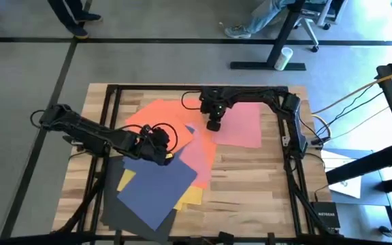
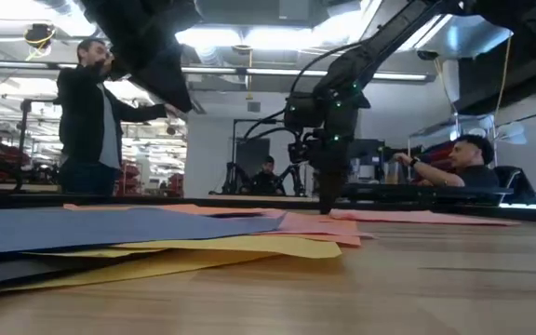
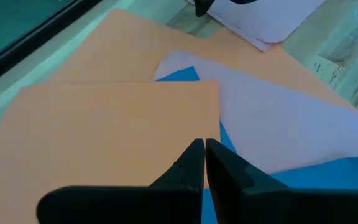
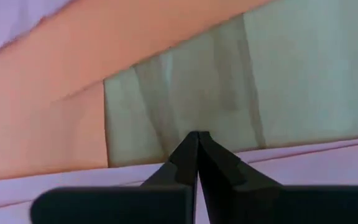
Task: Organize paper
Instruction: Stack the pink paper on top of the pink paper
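Your right gripper point(image 1: 214, 126), jaws closed, presses the pink sheet point(image 1: 240, 126); left gripper point(image 1: 165, 155), closed, sits over the orange sheet point(image 1: 158, 116)

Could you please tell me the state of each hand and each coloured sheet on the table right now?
Left hand: fingers shut, over the orange sheet.
Right hand: fingers shut, tip down at the pink sheet's edge.
Orange sheet: flat, partly covered.
Pink sheet: flat, apart to the right of the pile.
Navy blue sheet: flat, on top of the yellow and dark grey ones.
Yellow sheet: flat, mostly covered.
Dark grey sheet: flat, at the bottom.
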`<control>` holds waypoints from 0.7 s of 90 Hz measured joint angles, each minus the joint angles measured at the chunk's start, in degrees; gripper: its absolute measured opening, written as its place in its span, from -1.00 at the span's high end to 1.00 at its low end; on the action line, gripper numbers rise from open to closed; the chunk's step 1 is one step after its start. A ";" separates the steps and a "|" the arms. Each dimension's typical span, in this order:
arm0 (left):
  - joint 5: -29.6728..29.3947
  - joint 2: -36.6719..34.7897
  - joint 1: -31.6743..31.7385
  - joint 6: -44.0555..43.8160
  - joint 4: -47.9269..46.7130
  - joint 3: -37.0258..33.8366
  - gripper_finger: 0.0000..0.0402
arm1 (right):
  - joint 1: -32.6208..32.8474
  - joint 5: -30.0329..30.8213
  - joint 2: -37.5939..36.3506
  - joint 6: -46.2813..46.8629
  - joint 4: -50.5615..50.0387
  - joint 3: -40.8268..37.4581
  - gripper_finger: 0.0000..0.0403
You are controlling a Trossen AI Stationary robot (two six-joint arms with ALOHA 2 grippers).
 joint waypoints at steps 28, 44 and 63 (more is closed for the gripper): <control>-0.01 0.02 0.00 0.00 0.01 0.00 1.00 | 0.00 0.42 -0.41 -1.84 -4.79 -0.11 1.00; -0.02 0.02 0.00 0.01 0.00 0.00 1.00 | 0.00 0.42 -0.43 -1.90 -5.69 -0.09 1.00; -0.02 0.02 0.00 0.02 0.00 0.00 1.00 | 0.00 1.11 -0.43 -2.04 -7.00 -0.09 1.00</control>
